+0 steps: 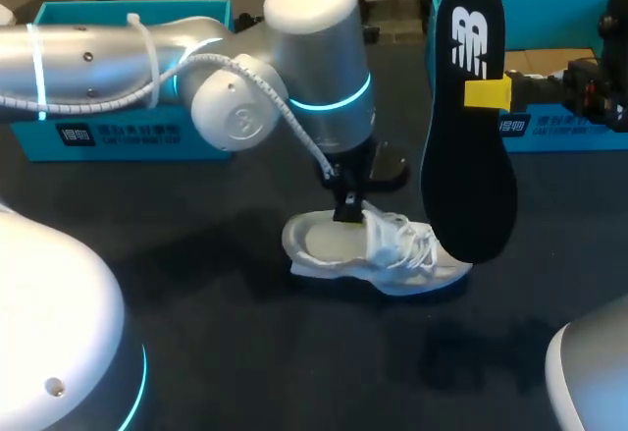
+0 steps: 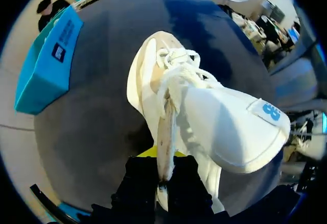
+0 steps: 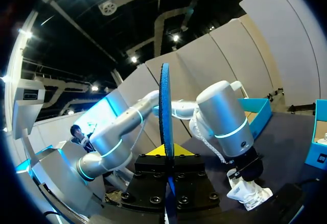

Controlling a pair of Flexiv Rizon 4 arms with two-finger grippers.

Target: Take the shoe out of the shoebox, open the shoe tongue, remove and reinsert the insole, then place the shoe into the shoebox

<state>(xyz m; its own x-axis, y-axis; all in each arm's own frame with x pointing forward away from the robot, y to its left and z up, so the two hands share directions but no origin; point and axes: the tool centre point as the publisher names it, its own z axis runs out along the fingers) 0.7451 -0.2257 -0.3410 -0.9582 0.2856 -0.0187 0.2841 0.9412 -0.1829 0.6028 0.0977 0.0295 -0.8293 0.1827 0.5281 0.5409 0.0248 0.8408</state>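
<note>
While shoe sits on table, left gripper is clenched on it at the side collar | right gripper clenched on insole, held upright above shoe toe, before box.

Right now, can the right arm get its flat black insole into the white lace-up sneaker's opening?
Probably. The left gripper pinches the side collar, leaving the opening of the white lace-up sneaker bare, though that arm hangs over it. The flat black insole, clamped in the right gripper, stands upright by the toe.
</note>
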